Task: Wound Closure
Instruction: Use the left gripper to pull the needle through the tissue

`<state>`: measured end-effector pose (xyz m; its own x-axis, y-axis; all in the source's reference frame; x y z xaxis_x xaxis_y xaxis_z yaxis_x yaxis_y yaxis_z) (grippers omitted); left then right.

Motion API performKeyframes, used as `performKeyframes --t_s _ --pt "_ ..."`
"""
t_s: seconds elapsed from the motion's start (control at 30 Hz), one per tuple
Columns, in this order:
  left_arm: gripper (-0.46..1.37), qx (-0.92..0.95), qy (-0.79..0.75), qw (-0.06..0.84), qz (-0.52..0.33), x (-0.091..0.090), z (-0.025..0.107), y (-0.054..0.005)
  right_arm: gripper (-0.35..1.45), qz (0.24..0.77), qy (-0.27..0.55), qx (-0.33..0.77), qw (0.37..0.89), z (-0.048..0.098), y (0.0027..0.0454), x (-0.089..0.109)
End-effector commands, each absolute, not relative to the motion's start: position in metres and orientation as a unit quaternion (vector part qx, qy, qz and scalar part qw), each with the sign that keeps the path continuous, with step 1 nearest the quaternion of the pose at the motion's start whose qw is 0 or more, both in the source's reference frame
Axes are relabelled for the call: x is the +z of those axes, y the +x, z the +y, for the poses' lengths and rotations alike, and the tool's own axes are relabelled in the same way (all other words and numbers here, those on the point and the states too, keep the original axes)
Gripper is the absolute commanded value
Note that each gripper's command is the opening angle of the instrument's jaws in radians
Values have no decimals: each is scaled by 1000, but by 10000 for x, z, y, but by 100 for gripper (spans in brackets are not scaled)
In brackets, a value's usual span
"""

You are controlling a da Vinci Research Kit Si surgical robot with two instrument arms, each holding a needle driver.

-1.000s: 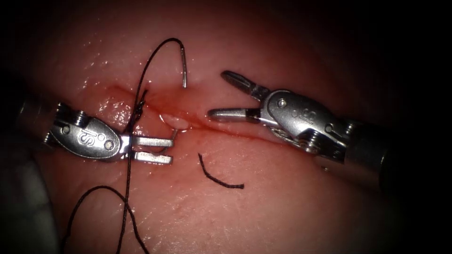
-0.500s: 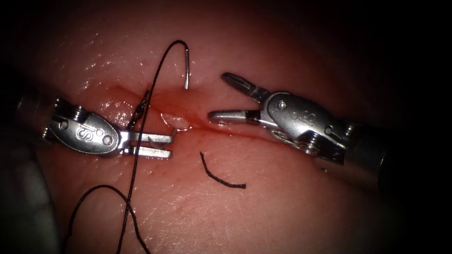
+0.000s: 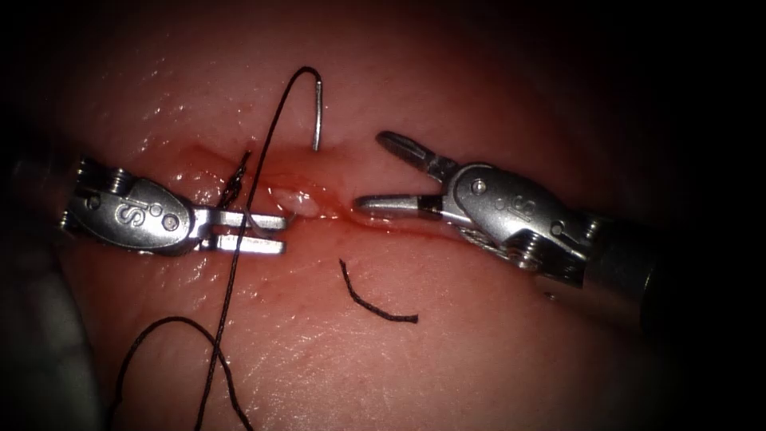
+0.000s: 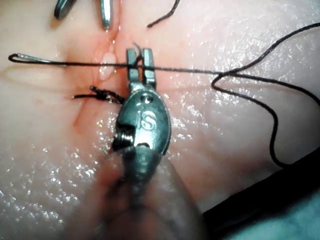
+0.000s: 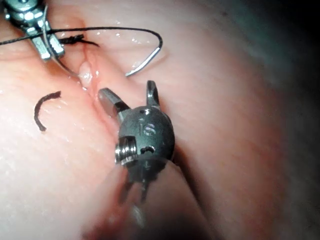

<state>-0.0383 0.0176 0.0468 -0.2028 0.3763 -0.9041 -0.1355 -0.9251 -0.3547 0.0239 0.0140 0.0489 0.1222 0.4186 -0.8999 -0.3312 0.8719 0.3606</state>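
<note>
The cut (image 3: 383, 219) runs across the tissue (image 3: 447, 351). The curved needle (image 3: 317, 116) is in the tissue: its tail stands up beyond the cut, and its tip part comes out at the cut. My left tool (image 3: 282, 233), on the left, is open at that tip part (image 5: 50, 47). Black thread (image 3: 239, 255) runs from the tail (image 4: 30, 59) across the left tool (image 4: 140, 52) and down to a loop at lower left. My right tool (image 3: 371, 169), on the right, stands open over the cut and holds nothing (image 5: 127, 92).
A tied knot with short tails (image 3: 235, 183) sits on the cut just left of the needle's exit (image 4: 102, 95). A loose cut piece of thread (image 3: 375, 303) lies on the tissue in front of the cut (image 5: 42, 107). Red fluid wets the cut.
My left tool has moved left and a little up with its jaws open. The right tool has barely moved and stays open.
</note>
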Motion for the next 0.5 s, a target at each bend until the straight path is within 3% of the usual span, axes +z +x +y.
performKeyframes --t_s 0.03,0.5 --pt "-35 761 -614 171 -121 467 174 -383 121 614 38 248 748 139 238 488" --pt "-35 684 -636 265 -240 450 184 -377 120 616 36 243 748 134 236 490"
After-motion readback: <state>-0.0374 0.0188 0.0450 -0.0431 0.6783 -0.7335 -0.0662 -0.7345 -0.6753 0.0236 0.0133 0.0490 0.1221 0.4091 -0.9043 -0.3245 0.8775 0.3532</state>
